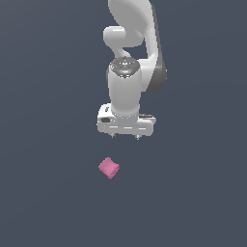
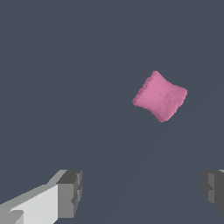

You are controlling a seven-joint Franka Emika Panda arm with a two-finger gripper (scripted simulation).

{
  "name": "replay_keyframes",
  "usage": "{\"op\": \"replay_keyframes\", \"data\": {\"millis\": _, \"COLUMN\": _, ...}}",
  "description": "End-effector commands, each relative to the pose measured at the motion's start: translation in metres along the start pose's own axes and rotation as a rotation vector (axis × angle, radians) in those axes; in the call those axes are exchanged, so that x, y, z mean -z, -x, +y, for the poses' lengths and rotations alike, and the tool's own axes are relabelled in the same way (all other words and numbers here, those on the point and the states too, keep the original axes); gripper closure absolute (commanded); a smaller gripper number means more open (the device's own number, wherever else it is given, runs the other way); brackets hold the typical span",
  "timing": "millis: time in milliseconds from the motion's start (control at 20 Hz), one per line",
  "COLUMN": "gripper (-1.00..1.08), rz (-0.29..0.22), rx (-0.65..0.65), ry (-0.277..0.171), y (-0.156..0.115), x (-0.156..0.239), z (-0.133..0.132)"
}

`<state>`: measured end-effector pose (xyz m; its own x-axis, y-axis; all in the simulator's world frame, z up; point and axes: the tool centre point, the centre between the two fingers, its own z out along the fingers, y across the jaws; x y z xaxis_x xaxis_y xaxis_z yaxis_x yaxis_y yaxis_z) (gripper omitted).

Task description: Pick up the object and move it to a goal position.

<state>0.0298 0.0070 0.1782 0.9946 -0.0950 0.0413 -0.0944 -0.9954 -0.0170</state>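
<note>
Claw (image 1: 126, 137) hangs wide and empty above the dark bench (image 1: 48, 193), fingers (image 2: 69, 193) spread to straddle the pink object (image 1: 109, 168), which lies apart from it, skewed, probably demanding a wrist turn.

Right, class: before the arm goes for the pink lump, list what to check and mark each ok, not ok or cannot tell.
1. End effector open: ok, fingers wide apart.
2. End effector empty: ok.
3. Pink lump in view: ok, both views.
4. Lump between fingers: not ok, it lies apart from them.
5. Lump's sides square to the fingers: not ok, it sits rotated.
6. Goal position marked: cannot tell, none visible.
</note>
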Motion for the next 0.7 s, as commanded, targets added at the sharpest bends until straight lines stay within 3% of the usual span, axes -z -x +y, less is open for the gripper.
{"op": "replay_keyframes", "data": {"millis": 0, "gripper": -0.92, "rz": -0.005, "rx": -0.057, "ry": 0.0, "y": -0.009, "x": -0.008, "z": 0.006}}
{"op": "replay_keyframes", "data": {"millis": 650, "gripper": -0.92, "rz": -0.029, "rx": -0.441, "ry": 0.016, "y": -0.061, "x": -0.065, "z": 0.049}}
